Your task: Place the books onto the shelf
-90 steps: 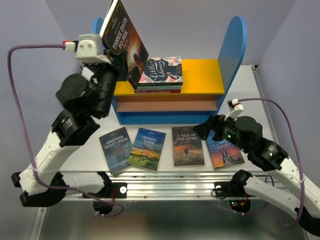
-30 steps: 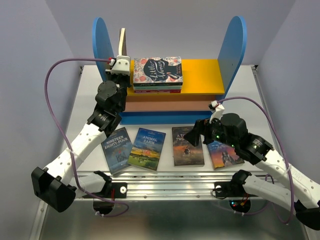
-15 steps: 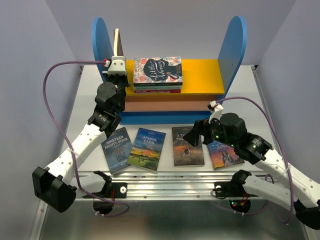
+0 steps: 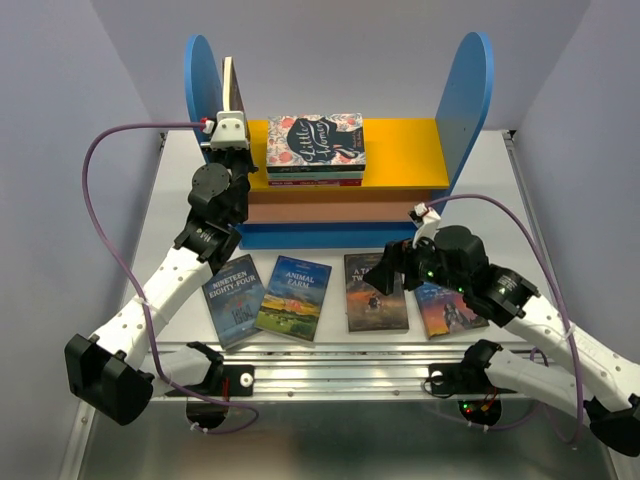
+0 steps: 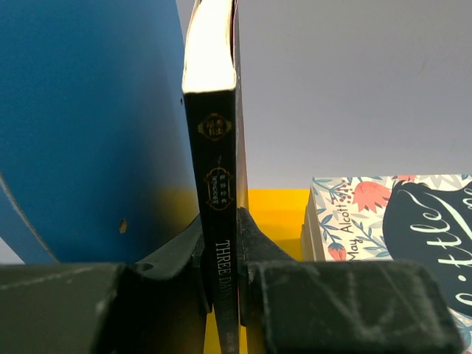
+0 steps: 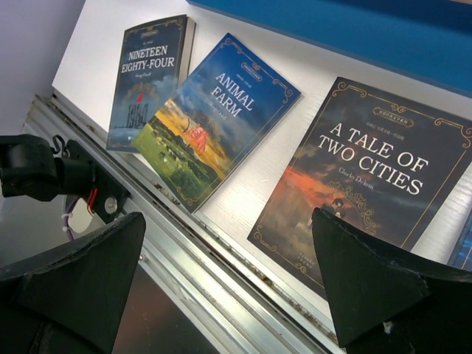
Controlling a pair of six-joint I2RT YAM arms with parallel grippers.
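Books [image 4: 293,297]: 4 flat on table [image 4: 500,160] | upright book [image 5: 219,147]: 1, clenched in left pincer [image 5: 220,254] | right pincer [image 6: 227,221]: released

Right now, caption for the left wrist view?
Left pincer holds the book upright, spine to camera, beside the blue shelf panel.

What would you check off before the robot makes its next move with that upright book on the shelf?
1. Left gripper shut on the Three Days to See book: ok.
2. Book upright beside the blue side panel: ok.
3. Book's bottom edge resting on the yellow board: cannot tell, the gripper hides it.
4. Book apart from the Little Women book: ok.
5. Right gripper open above A Tale of Two Cities: ok.
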